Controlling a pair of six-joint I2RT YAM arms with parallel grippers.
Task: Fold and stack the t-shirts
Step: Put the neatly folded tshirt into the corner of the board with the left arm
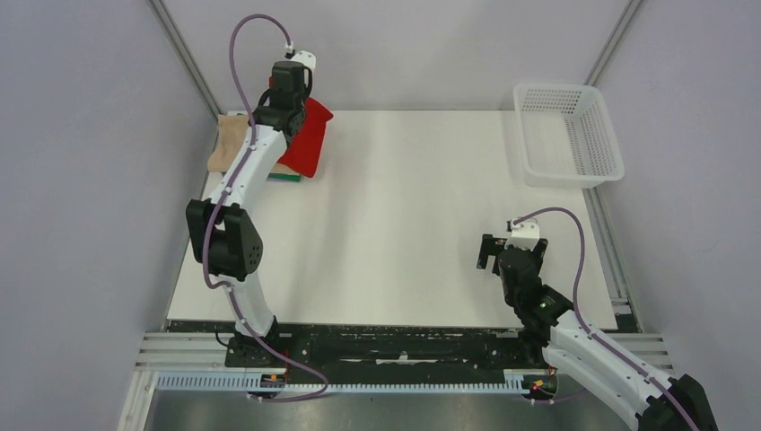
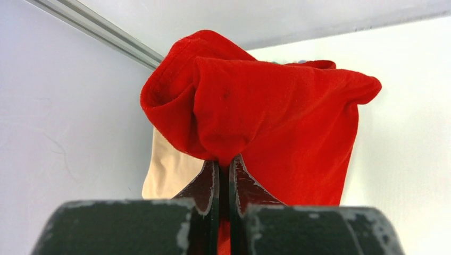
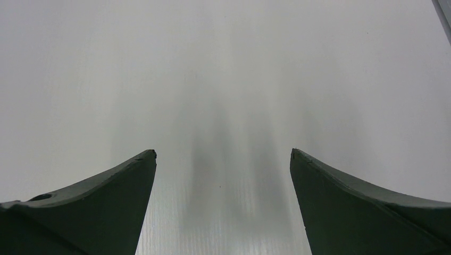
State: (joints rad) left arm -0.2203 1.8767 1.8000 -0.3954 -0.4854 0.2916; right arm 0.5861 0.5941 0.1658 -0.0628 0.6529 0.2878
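Up at the far left corner of the table (image 1: 404, 206), the left pincer (image 2: 224, 162) is clamped on a bunched fold of the red t-shirt (image 2: 276, 117). Its two dark fingers (image 2: 210, 183) are pressed almost together, with the cloth pinched at their tips. The red cloth bulges out just ahead of the tips and spreads beyond them, filling the middle of the left wrist view. To the left of the tips, behind the red cloth, a strip of the beige t-shirt (image 2: 170, 172) shows.

From the top camera, the red shirt hangs partly over the beige one, which spreads flat to the left of this pincer's arm. A thin edge of the dark green t-shirt (image 1: 289, 177) peeps out beneath them on the near side of the pincer. The beige and green shirts sit together as one pile under it. The pinched part is lifted off the pile.

The right pincer (image 3: 223, 154) stands wide open and holds nothing, its fingers (image 3: 106, 196) well apart above bare table. It hovers near the front right of the table, well apart from the shirts. A white mesh basket (image 1: 567, 135) sits ahead of it and a little to its right, at the far right corner.
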